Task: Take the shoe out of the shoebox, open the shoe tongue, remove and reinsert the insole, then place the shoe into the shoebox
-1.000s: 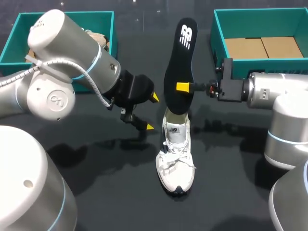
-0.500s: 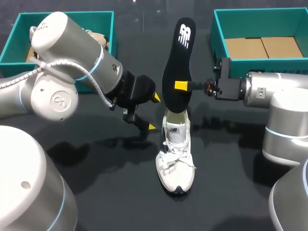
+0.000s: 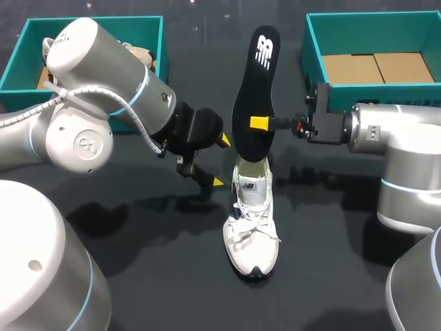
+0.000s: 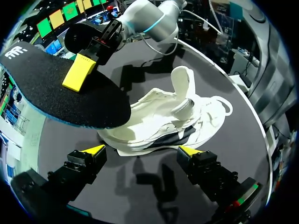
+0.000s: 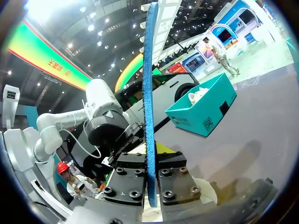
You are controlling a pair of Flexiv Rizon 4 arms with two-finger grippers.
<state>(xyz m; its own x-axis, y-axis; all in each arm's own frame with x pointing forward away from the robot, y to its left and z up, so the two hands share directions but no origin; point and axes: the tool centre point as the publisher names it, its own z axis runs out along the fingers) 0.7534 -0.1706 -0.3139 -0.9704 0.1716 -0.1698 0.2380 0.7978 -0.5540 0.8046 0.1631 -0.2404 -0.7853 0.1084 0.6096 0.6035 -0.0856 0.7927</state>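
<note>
We judge the task a little past its midpoint. The shoe (image 3: 251, 221) is out of its box and stands on the dark bench (image 3: 158, 276) in the lower middle of the head view, toe toward the bottom edge, with the tongue lifted open. The insole (image 3: 256, 83) is out as well: our right hand (image 3: 256, 124) pinches it from both sides in its lower part and holds it upright in the upper middle, its lower end over the shoe's opening; we cannot tell whether they touch. Our left hand (image 3: 219, 161) is spread and empty, just left of the shoe's heel. What is left, as we see it, is to slide the insole back in and set the shoe into the teal shoebox (image 3: 313, 48) at the upper right
</note>
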